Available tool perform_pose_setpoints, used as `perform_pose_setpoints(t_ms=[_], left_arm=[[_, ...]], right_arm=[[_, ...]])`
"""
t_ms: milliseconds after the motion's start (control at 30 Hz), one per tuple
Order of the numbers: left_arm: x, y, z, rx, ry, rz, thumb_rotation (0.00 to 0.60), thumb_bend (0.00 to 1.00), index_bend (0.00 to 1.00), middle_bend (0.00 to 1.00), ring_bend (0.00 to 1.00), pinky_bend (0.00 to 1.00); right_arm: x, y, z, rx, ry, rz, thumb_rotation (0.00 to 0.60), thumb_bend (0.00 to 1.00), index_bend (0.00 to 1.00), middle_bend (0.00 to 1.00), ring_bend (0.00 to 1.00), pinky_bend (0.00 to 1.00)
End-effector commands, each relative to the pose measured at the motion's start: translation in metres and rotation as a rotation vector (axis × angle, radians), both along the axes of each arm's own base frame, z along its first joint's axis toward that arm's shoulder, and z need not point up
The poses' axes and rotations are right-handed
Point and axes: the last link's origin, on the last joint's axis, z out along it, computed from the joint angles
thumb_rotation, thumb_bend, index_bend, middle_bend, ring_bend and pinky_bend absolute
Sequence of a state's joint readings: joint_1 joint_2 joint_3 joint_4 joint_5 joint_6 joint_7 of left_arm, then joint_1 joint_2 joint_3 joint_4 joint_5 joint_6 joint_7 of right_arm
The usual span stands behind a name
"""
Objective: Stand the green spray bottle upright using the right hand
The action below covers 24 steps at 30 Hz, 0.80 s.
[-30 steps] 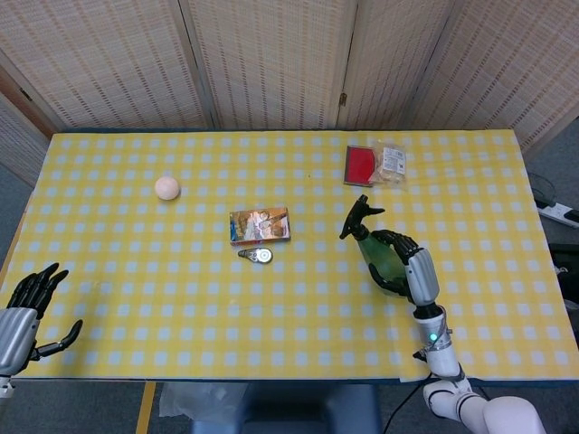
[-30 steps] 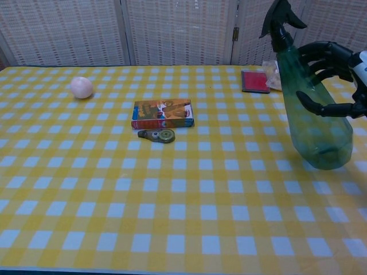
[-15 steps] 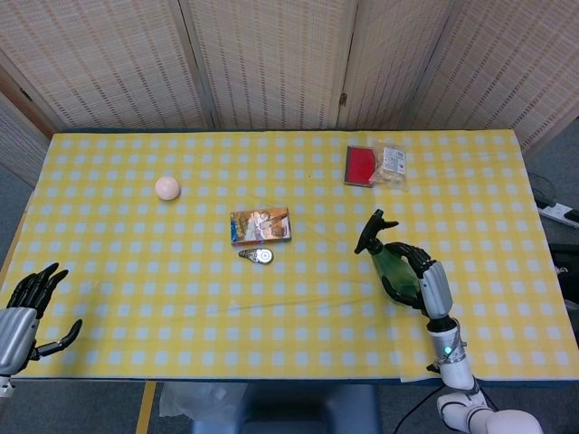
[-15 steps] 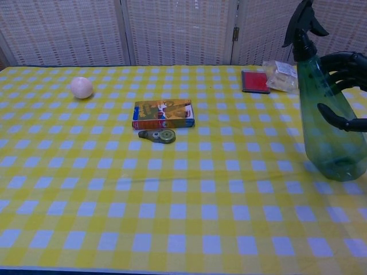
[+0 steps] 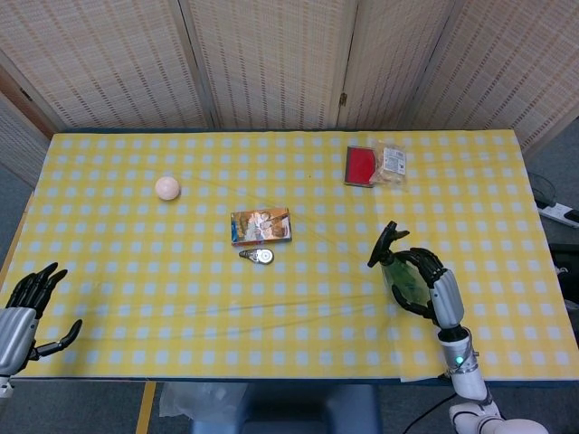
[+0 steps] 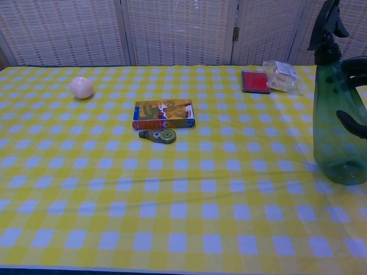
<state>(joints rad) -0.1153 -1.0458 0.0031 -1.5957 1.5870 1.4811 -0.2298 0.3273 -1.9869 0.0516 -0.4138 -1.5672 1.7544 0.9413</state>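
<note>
The green spray bottle (image 6: pixel 337 123) stands nearly upright on the yellow checked tablecloth at the right, its black trigger head (image 6: pixel 327 28) on top. My right hand (image 5: pixel 432 285) wraps its fingers (image 6: pixel 354 123) around the bottle's body (image 5: pixel 400 274); in the chest view most of the hand is cut off by the right edge. My left hand (image 5: pixel 25 307) is held above the table's near left corner, fingers apart, holding nothing.
A pale ball (image 5: pixel 167 187) lies far left. A colourful box (image 5: pixel 260 226) and a small tape dispenser (image 5: pixel 257 256) sit in the middle. A red packet (image 5: pixel 360 165) and a clear snack bag (image 5: pixel 392 163) lie at the back right.
The right hand has carried the bottle toward the near right and tipped it from a lean to almost vertical, with its base now on the cloth. The left hand has not moved.
</note>
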Motion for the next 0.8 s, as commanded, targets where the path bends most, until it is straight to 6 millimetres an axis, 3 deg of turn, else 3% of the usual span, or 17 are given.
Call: perform_pose_setpoints(t_ms=[33,233,467,800], left_arm=[[0.000,0.000,0.000,0.001,0.000,-0.001,0.229,0.38,0.02,0.00,0.00,0.00],[0.001,0.000,-0.001,-0.001,0.004,-0.002,0.230,0.38,0.02,0.00,0.00,0.00],[0.001,0.000,-0.002,-0.001,0.013,-0.004,0.229,0.38,0.02,0.01,0.00,0.00],[0.004,-0.001,-0.004,-0.002,0.022,-0.015,0.229,0.37,0.02,0.02,0.00,0.00]], right_arm=[[-0.005,0.003,0.004,-0.009,-0.001,-0.011,0.600,0.43,0.33,0.38,0.38,0.21],[-0.019,0.013,0.014,-0.023,-0.003,-0.046,0.600,0.43,0.30,0.35,0.36,0.19],[-0.035,0.029,0.029,-0.045,-0.017,-0.082,0.600,0.43,0.17,0.31,0.33,0.15],[-0.051,0.040,0.048,-0.074,-0.032,-0.133,0.600,0.43,0.06,0.25,0.27,0.08]])
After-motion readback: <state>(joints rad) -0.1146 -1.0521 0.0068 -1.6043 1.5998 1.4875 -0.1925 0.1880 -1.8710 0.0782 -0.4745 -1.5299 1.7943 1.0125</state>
